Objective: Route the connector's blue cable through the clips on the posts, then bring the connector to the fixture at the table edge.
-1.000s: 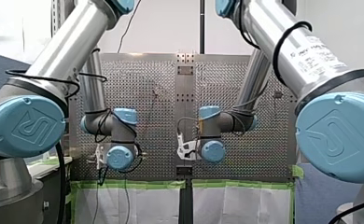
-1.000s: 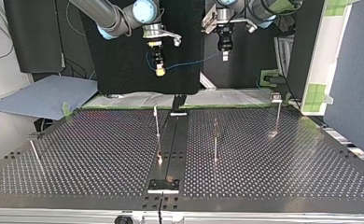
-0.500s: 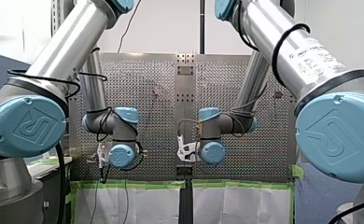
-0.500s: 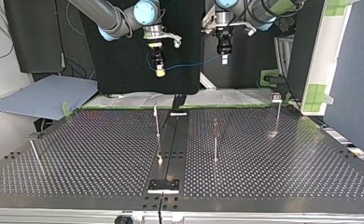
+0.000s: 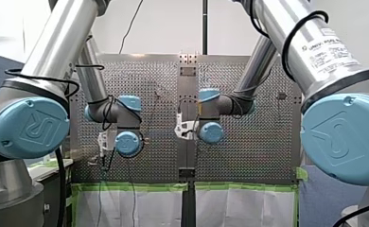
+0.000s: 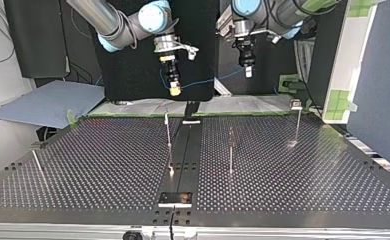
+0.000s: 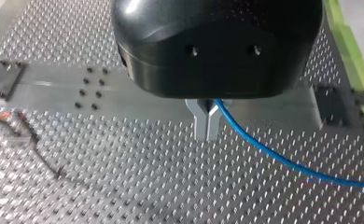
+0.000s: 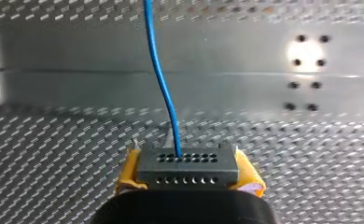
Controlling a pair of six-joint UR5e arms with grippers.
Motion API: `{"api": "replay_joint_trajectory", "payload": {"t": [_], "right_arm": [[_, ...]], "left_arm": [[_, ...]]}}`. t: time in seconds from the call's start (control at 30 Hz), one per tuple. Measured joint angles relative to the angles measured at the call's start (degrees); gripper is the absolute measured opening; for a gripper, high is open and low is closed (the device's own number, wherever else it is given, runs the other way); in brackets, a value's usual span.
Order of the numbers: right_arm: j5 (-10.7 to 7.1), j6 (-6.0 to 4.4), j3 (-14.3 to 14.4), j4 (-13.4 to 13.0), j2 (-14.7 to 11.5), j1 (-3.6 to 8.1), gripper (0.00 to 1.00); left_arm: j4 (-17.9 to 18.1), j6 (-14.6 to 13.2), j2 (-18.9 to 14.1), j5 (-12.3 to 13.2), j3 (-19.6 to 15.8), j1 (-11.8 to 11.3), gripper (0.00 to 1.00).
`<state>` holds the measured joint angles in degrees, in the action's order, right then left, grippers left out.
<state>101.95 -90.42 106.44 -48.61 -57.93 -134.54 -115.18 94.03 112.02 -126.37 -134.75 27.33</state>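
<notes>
My right gripper [image 8: 188, 164] is shut on the grey connector [image 8: 188, 173], held between its yellow pads. The blue cable [image 8: 161, 79] leaves the connector's face and runs ahead over the table. In the top view this gripper [image 6: 174, 91] hangs at the left above the table's far edge. The cable [image 6: 208, 81] sags across to my left gripper [image 6: 248, 73] at the right. My left gripper's metal fingers [image 7: 208, 133] are shut on the blue cable [image 7: 273, 158], which trails off to one side. Thin posts [image 6: 168, 131] [image 6: 230, 150] [image 6: 298, 122] stand on the table below, apart from the cable.
A perforated table [image 6: 293, 185] carries a smooth central rail [image 6: 184, 150] with a black block [image 6: 191, 111] at its far end and a plate [image 6: 175, 199] at its near end. Another post [image 6: 38, 165] leans at the top view's left. Both wrists [image 5: 128, 142] [image 5: 211, 132] hover above the table.
Both arms have carried the cable out from beyond the far edge toward the table. In the top view both grippers sit lower and slightly further right. Both grips are unchanged.
</notes>
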Motion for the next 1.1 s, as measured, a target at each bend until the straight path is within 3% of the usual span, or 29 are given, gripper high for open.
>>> {"api": "replay_joint_trajectory", "payload": {"t": [0.3,0.83,1.1], "right_arm": [[-0.89,-0.12,-3.7,4.3,-3.6,0.49,0.00],[-2.20,-0.05,-8.6,9.9,-3.9,1.42,0.00],[-3.35,-0.28,-11.1,11.9,-3.9,2.11,0.00]], "left_arm": [[-4.2,0.2,-4.2,-1.3,2.6,-1.4,0.00],[-12.1,0.5,-12.1,-1.4,10.2,-4.0,0.00],[-15.4,-0.7,-16.0,-0.2,11.2,-5.7,0.00]]}}
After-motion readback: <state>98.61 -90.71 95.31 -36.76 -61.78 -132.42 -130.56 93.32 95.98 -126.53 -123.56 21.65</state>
